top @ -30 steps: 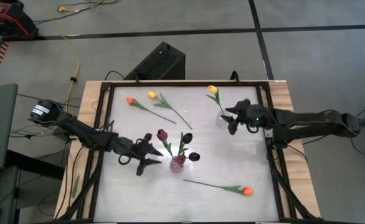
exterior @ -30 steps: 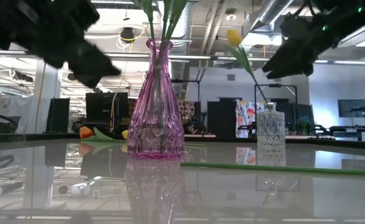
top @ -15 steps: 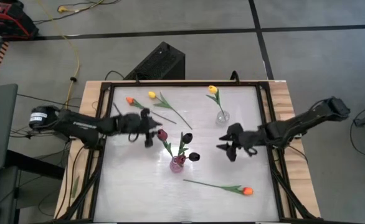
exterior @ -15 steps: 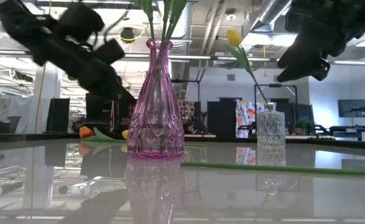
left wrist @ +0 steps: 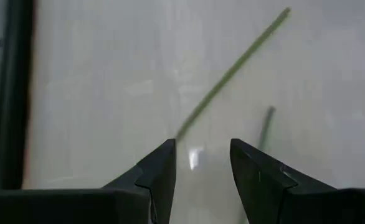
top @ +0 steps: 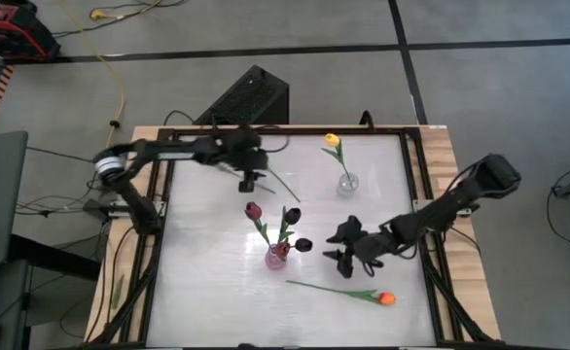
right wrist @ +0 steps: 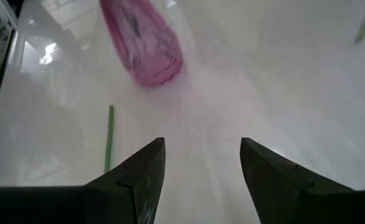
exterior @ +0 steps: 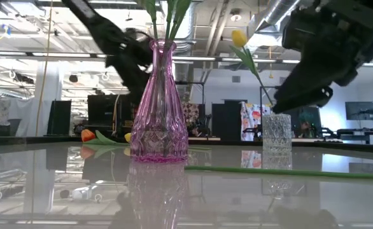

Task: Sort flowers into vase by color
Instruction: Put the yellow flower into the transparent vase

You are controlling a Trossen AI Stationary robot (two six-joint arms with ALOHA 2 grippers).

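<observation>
Left gripper (top: 250,179) at 11 o'clock on the desk (top: 207,292), fingers parted and empty, hovering over the loose green stems (left wrist: 232,65) there. Right gripper (top: 341,255) at 5 o'clock, also spread and empty, just above the mid-stem of the orange tulip (top: 386,298) lying at 5–6 o'clock.

Pink vase (top: 276,256) near centre: holds the dark maroon tulips (top: 254,210). Clear vase (top: 345,182) at 1 o'clock: one yellow tulip (top: 332,140). Loose at 11 o'clock: another orange tulip (top: 202,157) and a yellow tulip (top: 236,149), stems running toward centre.

Likely step: each arm going for a pick, left on the 11 o'clock pair, right on the near orange tulip.

How to do it well:
- Straddle one stem only; the left wrist view shows two stems close together, so pick a spot where they diverge.
- Grip mid-stem, clear of the leaves, for balance and a free lower end for insertion.
- Descend square to the stem, close just off the glossy desk top.
- Right arm: keep clear of the pink vase, just beside the approach path; tipping risk.
- Yellow to the clear vase; no obvious third vase for orange.
</observation>
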